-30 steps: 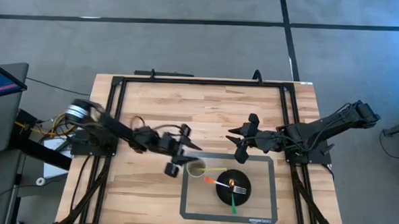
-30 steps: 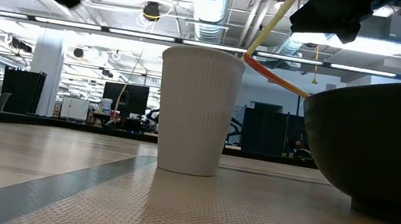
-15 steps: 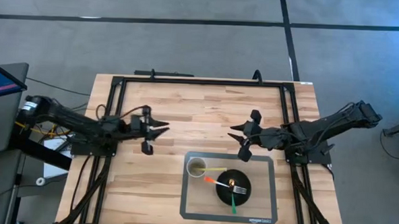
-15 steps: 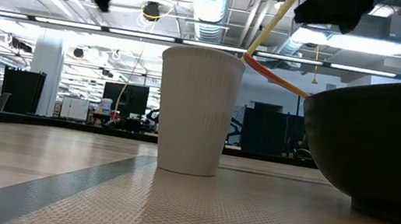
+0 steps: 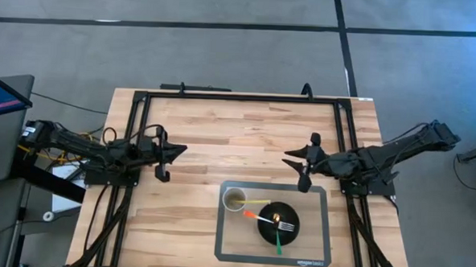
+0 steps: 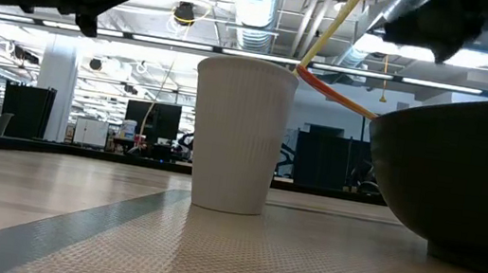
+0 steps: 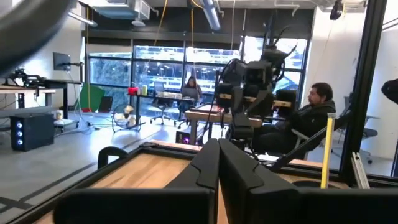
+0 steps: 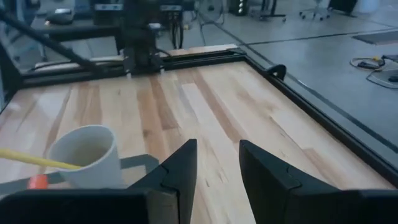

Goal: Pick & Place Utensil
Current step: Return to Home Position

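Observation:
A white paper cup (image 5: 234, 200) stands on a grey mat (image 5: 314, 233) with a yellow utensil (image 5: 257, 202) leaning out of it. Beside it, a black bowl (image 5: 283, 224) holds an orange-handled utensil (image 5: 253, 215), a green one (image 5: 279, 244) and a fork (image 5: 285, 225). My left gripper (image 5: 179, 150) hovers shut at the table's left, far from the mat; the left wrist view shows its fingers (image 7: 217, 163) pressed together with nothing between them. My right gripper (image 5: 290, 159) hovers open just beyond the mat's far edge, and past its fingers (image 8: 214, 167) the right wrist view shows the cup (image 8: 84, 155).
A black metal frame (image 5: 239, 96) runs around the wooden tabletop, with rails along both sides. Bare wood lies between the two grippers and left of the mat. A person (image 7: 309, 121) sits in the room beyond the table.
My left gripper has drawn back from beside the cup toward the table's left and far edges, and now hovers near the left rail. My right gripper has pulled back a little toward the right edge. The cup, bowl and utensils have stayed put.

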